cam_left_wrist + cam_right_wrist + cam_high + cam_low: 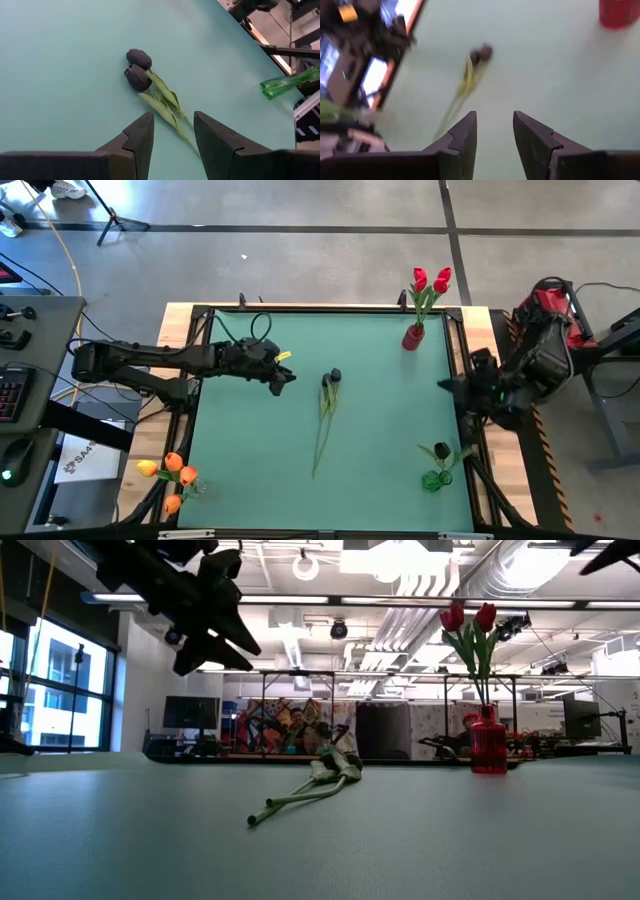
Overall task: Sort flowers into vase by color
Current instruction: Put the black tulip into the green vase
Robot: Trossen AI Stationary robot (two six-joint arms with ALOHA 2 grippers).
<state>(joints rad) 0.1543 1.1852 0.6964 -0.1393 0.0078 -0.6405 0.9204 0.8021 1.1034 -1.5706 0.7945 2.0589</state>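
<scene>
Two dark, near-black artificial tulips (330, 383) lie flat side by side near the middle of the pale green tabletop (380, 440), bud heads toward the far edge and long thin green stems trailing toward the near edge. The left hand (287, 377) hangs above the tabletop just to the left of those buds, its two dark fingers (137, 140) parted with a clear gap and nothing between them (its wrist camera looks down on the buds and leaves). The right hand (445, 386) sits at the right edge of the tabletop, well apart from the dark tulips, fingers (532, 135) likewise parted and empty.

A red vase (413, 336) with two red tulips (431, 281) stands upright at the far right corner. A clear green glass vase (436, 477) holding one dark tulip (441, 451) stands near the right near corner. Orange tulips (170, 473) stand bunched at the left near corner, in a vase on the green surface.
</scene>
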